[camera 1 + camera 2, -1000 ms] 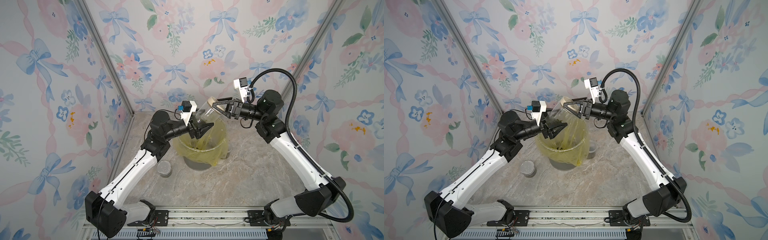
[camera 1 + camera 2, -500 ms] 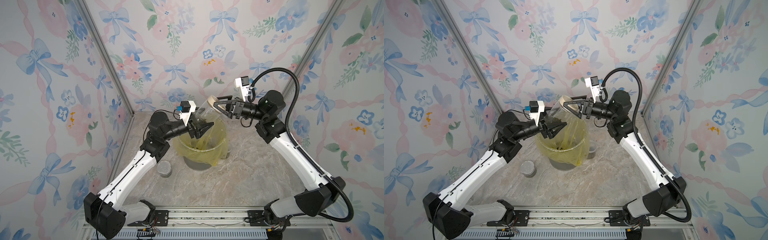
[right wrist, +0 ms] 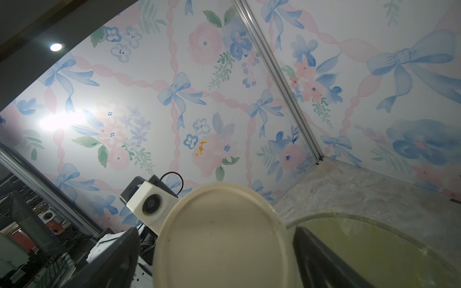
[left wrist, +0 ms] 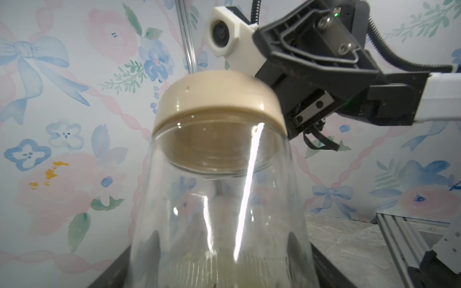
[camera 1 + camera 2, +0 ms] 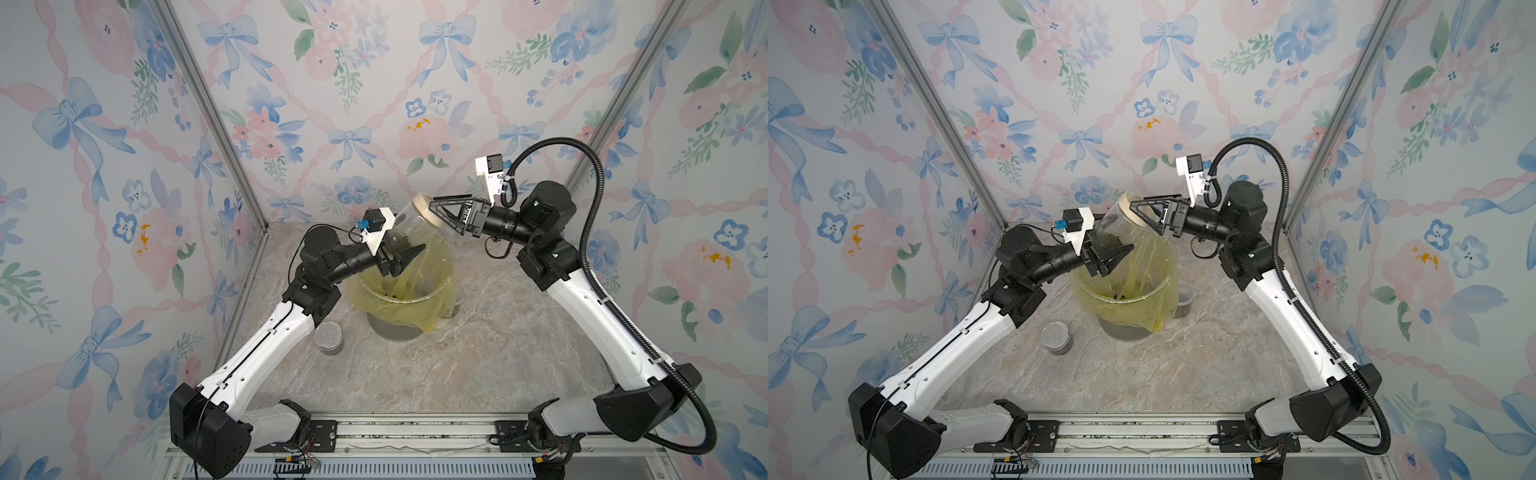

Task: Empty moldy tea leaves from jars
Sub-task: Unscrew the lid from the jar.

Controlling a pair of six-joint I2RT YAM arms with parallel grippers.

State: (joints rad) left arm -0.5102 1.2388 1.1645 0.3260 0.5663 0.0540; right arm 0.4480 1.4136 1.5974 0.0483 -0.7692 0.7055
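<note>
My left gripper (image 5: pixel 405 253) is shut on a clear ribbed jar (image 5: pixel 409 226), tilted above the yellow-lined bin (image 5: pixel 446 266). Moldy tea leaves (image 5: pixel 1113 240) lie as a dark clump inside the jar, and more of them (image 5: pixel 1121 296) sit at the bottom of the bin. A tan lid (image 4: pixel 217 99) still caps the jar (image 4: pixel 219 212). My right gripper (image 5: pixel 436 212) is open, with a finger (image 3: pixel 119 256) on each side of the lid (image 3: pixel 222 237) and a gap to the lid's rim.
A second jar (image 5: pixel 328 337) stands on the marble table left of the bin, close to my left forearm. A third jar (image 5: pixel 1183 297) stands behind the bin on its right. Floral walls close in three sides.
My right gripper's jaws have spread apart at the lid. The left gripper and the jar have stayed put.
</note>
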